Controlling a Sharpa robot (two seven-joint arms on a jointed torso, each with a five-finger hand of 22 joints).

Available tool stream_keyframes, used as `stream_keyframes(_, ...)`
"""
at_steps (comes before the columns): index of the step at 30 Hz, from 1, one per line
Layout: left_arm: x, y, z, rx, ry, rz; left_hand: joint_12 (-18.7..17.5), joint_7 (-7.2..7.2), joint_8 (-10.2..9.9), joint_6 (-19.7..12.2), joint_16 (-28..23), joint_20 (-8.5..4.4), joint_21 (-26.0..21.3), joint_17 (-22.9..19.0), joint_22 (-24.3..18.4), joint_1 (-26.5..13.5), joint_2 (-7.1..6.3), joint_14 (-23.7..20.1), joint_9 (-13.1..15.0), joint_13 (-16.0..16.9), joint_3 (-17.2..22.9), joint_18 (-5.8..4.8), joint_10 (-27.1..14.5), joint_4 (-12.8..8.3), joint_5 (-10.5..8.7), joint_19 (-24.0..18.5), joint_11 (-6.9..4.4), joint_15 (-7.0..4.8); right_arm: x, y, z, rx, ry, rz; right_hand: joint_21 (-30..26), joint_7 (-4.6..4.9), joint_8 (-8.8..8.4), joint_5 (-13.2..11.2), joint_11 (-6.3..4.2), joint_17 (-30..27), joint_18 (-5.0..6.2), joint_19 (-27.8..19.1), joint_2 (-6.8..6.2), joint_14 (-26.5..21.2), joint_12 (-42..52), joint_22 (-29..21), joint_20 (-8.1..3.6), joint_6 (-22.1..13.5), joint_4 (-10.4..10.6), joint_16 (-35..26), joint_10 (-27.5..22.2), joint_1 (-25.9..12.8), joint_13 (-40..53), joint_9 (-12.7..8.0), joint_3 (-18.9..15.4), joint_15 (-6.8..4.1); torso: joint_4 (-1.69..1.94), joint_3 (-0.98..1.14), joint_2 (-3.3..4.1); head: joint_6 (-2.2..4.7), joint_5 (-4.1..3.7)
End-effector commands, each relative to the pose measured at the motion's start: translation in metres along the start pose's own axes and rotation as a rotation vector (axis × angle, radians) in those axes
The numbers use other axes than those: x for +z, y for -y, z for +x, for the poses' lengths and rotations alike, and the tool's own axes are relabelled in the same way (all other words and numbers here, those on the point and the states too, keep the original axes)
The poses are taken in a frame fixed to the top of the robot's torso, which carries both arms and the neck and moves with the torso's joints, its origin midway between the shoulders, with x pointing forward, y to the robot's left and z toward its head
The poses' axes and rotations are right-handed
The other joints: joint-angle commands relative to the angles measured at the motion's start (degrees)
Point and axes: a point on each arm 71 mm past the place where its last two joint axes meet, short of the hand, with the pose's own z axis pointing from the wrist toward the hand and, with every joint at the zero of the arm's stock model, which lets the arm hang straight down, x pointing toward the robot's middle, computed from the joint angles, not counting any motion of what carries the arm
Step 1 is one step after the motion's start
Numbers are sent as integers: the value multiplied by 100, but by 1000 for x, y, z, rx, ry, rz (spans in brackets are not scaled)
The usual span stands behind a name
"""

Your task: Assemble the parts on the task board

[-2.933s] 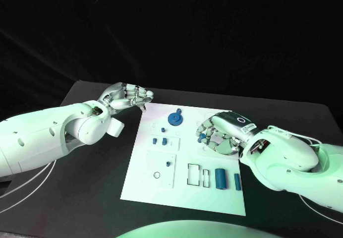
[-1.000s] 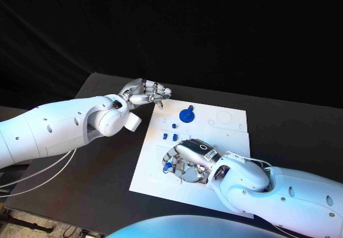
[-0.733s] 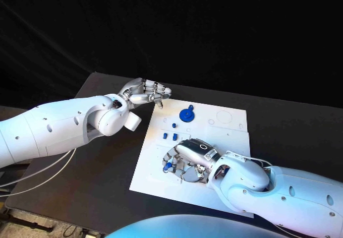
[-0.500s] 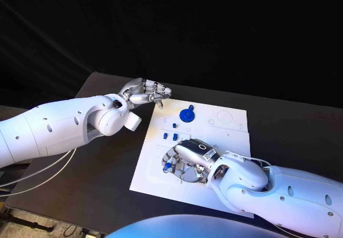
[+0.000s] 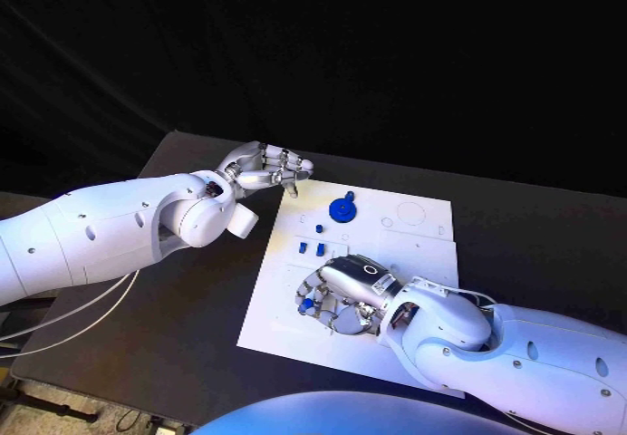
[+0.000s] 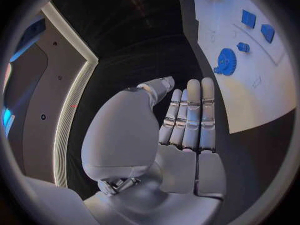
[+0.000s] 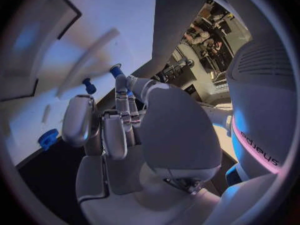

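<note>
The white task board [image 5: 411, 245] lies in the middle of the table. A blue gear [image 5: 341, 210] sits at its far end, with small blue parts [image 5: 310, 247] just nearer. My right hand [image 5: 342, 294] is low over the board's near left area, fingers bent down. In the right wrist view the right hand [image 7: 125, 130] pinches a small blue part [image 7: 117, 71] at a fingertip, beside another small blue peg [image 7: 89, 86]. My left hand [image 5: 268, 168] hovers off the board's far left corner, fingers nearly straight, holding nothing. The left hand [image 6: 181, 130] faces the gear [image 6: 225, 61].
The black table [image 5: 170, 299] has bare room to the left and right of the board. A thin cable [image 5: 79, 313] loops under my left arm. A dark-edged rectangular recess [image 7: 37, 45] in the board lies under the right hand.
Since the oldest frame my right hand has gone from the board's right middle to its near left area. Over the last second it has hardly shifted. The left hand has stayed put.
</note>
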Motion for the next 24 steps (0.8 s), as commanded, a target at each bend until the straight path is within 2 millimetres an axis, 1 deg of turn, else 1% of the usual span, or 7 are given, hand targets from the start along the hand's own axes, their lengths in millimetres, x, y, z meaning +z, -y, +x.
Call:
stream_keyframes(1, 0, 1, 2, -11, -15, 6, 26, 30, 29, 6, -38, 7, -33, -5, -6, 12, 51, -41, 3, 2, -33, 77, -40, -3, 3, -41, -19, -3, -1, -2, 1, -12, -5, -10, -17, -4, 326, 4, -4, 3, -77, -29, 41, 257, -20, 901, 11, 52, -42, 14, 18, -3, 6, 723, 5, -48, 1, 5, -1, 4, 1)
stream_keyframes(6, 0, 1, 2, -11, -16, 5, 28, 30, 30, 5, -38, 8, -34, -6, -7, 11, 52, -42, 3, 2, -35, 77, -43, -4, 3, -41, -19, -3, -2, -2, 1, -12, 5, -13, -17, -4, 326, 4, -4, 3, -77, -29, 41, 257, -20, 901, 11, 52, -42, 14, 18, -3, 6, 723, 5, -48, -4, 3, 3, 11, 1)
stream_keyframes(14, 0, 1, 2, -11, -17, 3, 42, 31, 34, 1, -37, 10, -41, -9, -12, 7, 56, -45, 3, 4, -46, 77, -58, -7, 4, -41, -18, -1, -2, -3, 1, -12, 9, -14, -8, -4, 334, 6, -5, 14, -78, -26, 46, 259, -24, 903, 11, 47, -58, 18, 22, -5, 8, 734, 5, -49, 3, 4, 3, 7, -1)
stream_keyframes(24, 0, 1, 2, -12, -18, 3, 42, 31, 34, 1, -37, 10, -41, -9, -12, 7, 56, -45, 3, 4, -46, 77, -58, -7, 4, -41, -18, -1, 0, 0, 4, -24, -29, 7, -17, -3, 336, 6, -5, 8, -77, -29, 47, 258, -25, 901, 11, 44, -62, 16, 22, -8, 9, 737, 4, -49, 0, -3, -1, 3, -12)
